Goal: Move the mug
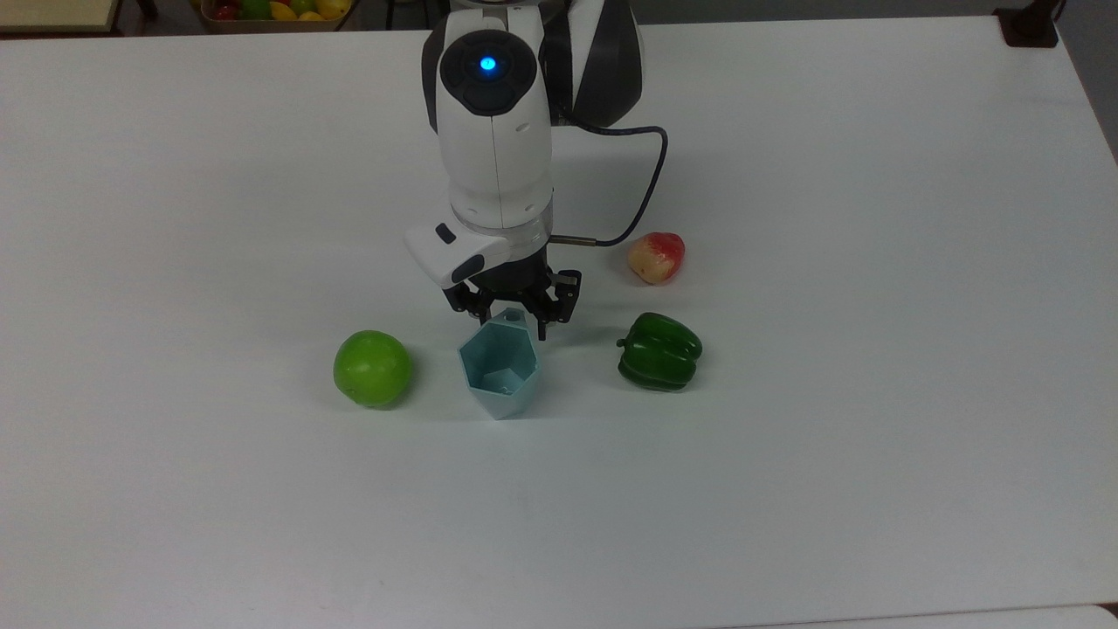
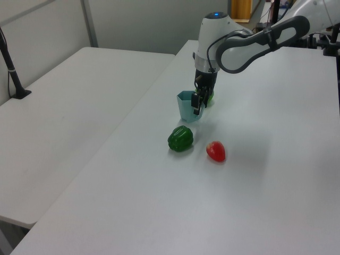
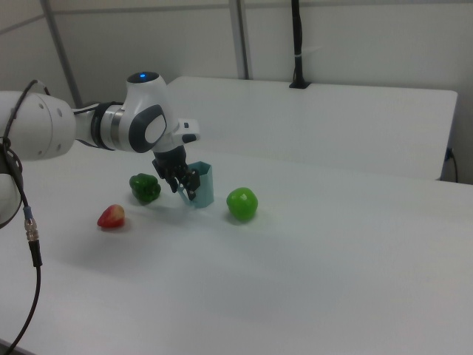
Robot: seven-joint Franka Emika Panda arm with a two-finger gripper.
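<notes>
**Gripper lined up on the mug's handle tab, grab not made yet**

Going left to right in the top view, w/ the mug as the landmark: green apple (image 1: 372, 368) sits to the mug's left, a bit apart. Then the mug (image 1: 500, 367) itself, pale blue, upright, hex rim, on the white surface (image 1: 786, 480). Its little tab handle points toward the arm, and the gripper (image 1: 511, 320) hangs right over that tab. To the mug's right there's a green pepper (image 1: 659, 351), and a red-yellow fruit (image 1: 656, 257) further back, up and right of the mug.

Fingers look partly open, one on each side of the tab/rim, not holding anything afaict. Can't tell if either one is touching the plastic.

In the left view the gripper (image 2: 198, 102) is at the mug (image 2: 187, 105) rim's near side. The right view's gripper (image 3: 185, 183) sits just beside the mug (image 3: 202, 185) wall.

How I'd do this step, imo: get the fingers centred on the tab or wall, low enough for a proper bite, then close gently. Thin plastic and facets mean an off-centre pinch could twist or tip it. Lift straight up before going sideways, since apple and pepper flank it.
</notes>
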